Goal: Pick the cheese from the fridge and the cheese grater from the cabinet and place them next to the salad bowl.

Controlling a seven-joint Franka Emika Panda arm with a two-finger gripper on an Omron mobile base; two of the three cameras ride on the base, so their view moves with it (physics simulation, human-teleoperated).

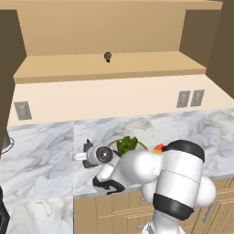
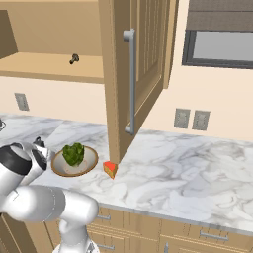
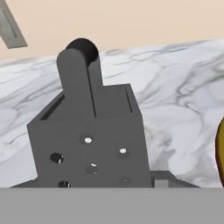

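Two rear base views sharing the marble counter (image 1: 45,151); hand view close.

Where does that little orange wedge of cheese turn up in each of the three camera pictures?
Left base view: the cheese peeks out at centre right, just past the robot's white arm, right of the salad bowl.
Right base view: the cheese lies left of centre on the counter, right of the salad bowl.
Hand view: not in it.
Shared landmark: the salad bowl with its lettuce.

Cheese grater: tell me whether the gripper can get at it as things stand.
Yes, it already has it. In the hand view the cheese grater is upright in the gripper, already held by the fingers.
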